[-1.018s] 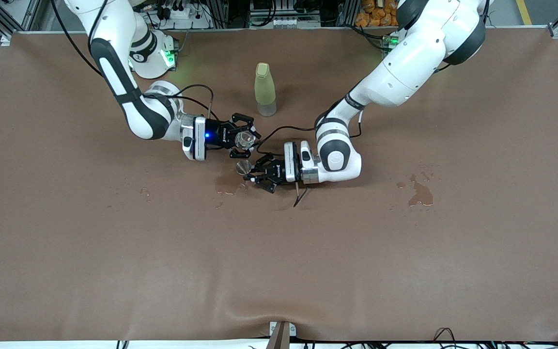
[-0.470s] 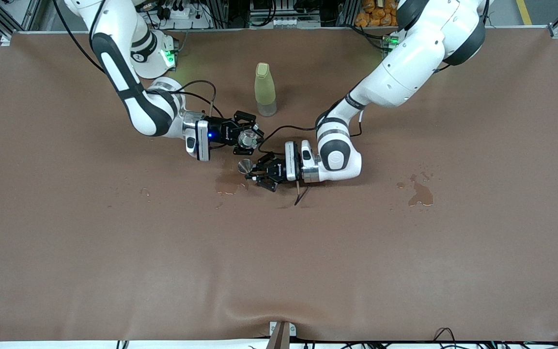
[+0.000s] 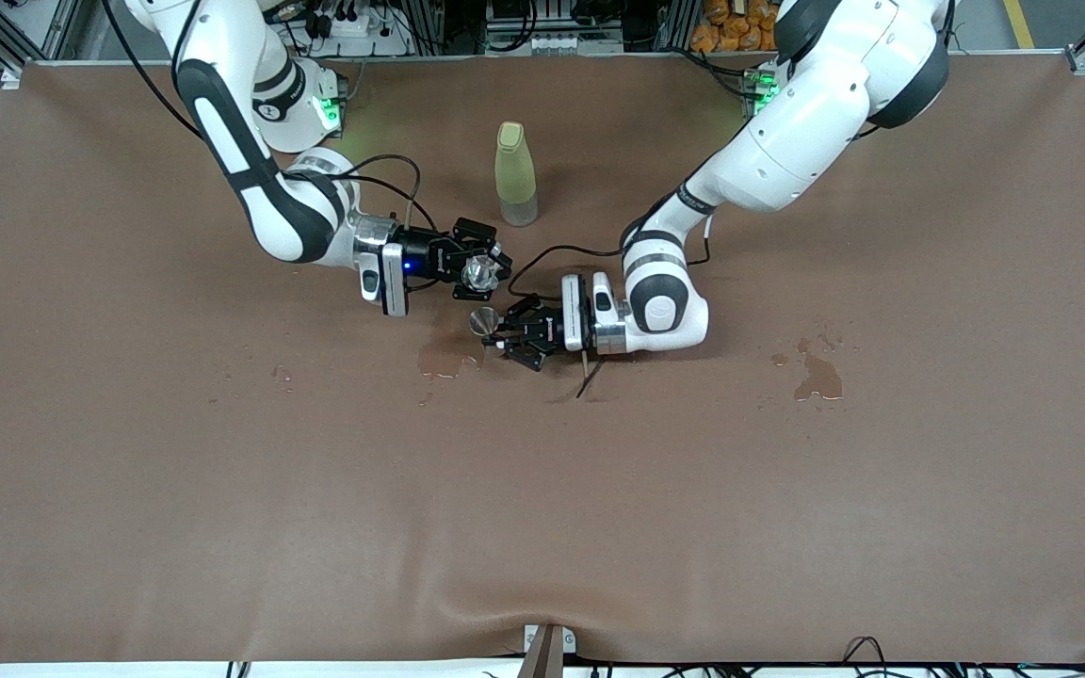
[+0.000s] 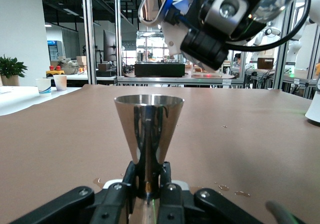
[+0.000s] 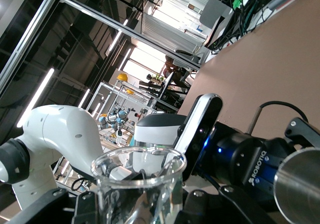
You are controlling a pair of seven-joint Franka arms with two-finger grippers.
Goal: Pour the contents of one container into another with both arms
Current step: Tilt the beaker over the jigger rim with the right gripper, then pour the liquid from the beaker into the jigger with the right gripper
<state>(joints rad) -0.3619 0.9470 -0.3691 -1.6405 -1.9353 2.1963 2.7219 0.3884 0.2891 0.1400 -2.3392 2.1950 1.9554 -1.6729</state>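
My right gripper (image 3: 478,274) is shut on a tiny clear glass cup (image 3: 478,270), held tipped on its side above the brown table. Its round rim (image 5: 139,165) shows in the lower middle of the right wrist view. My left gripper (image 3: 498,337) is shut on the narrow waist of a silver hourglass jigger (image 3: 483,322), which it holds upright just above the table with its round rim up. In the left wrist view the jigger (image 4: 149,126) stands between my left gripper (image 4: 148,186) fingers, and the right arm's hand (image 4: 215,27) hangs above and beside it. The two containers are close together and apart.
A tall yellow-green bottle (image 3: 515,174) stands farther from the front camera than both grippers. A wet patch (image 3: 444,360) lies under the jigger, and another (image 3: 818,377) toward the left arm's end. A black cable end (image 3: 586,379) trails under the left wrist.
The right wrist has turned and tipped the cup further while its forearm shifted. The left gripper has carried the jigger slightly toward the left arm's end.
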